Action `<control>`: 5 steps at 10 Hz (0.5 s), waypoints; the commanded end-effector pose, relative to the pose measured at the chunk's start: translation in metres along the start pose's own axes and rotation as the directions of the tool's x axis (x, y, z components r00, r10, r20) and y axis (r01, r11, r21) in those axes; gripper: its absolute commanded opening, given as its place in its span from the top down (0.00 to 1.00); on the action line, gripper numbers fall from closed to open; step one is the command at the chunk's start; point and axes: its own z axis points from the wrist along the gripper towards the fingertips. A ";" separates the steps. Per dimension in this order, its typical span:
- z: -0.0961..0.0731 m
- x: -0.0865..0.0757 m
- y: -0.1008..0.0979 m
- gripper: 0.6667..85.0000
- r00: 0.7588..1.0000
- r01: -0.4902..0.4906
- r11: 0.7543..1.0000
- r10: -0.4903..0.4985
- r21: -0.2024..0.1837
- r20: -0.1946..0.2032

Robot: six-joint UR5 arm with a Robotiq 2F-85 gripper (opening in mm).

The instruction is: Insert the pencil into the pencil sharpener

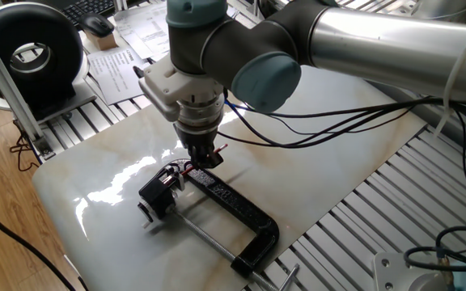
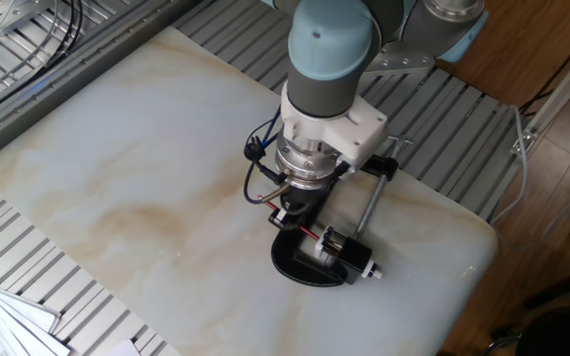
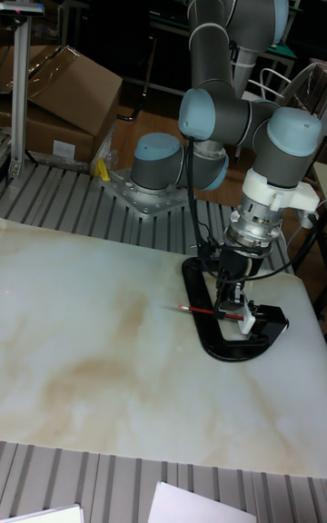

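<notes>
My gripper (image 1: 205,158) is shut on the thin dark-red pencil (image 3: 195,310), holding it nearly level just above the marble. One end of the pencil points into the small black pencil sharpener (image 1: 160,192), which the black C-shaped clamp (image 1: 235,203) holds. In the other fixed view the pencil (image 2: 306,233) runs from the gripper (image 2: 290,213) to the sharpener (image 2: 342,253). From the tall fixed view the gripper (image 3: 229,298) stands over the clamp (image 3: 202,303), with the sharpener (image 3: 264,318) right beside it. Whether the tip is inside the hole is hidden.
The clamp's silver screw rod (image 1: 205,236) runs across the marble slab towards its near edge. A round black device (image 1: 31,55) and papers (image 1: 120,65) sit beyond the slab's corner. Black cables (image 1: 314,121) hang from the arm. Slotted aluminium rails (image 2: 28,237) surround the slab.
</notes>
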 end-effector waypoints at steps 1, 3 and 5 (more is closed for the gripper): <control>-0.003 0.003 -0.006 0.99 1.000 0.018 1.000 -0.018 0.001 0.008; -0.006 0.014 -0.007 0.99 1.000 0.030 1.000 -0.030 0.009 -0.004; -0.006 0.013 -0.007 0.99 1.000 0.019 1.000 -0.019 0.009 -0.001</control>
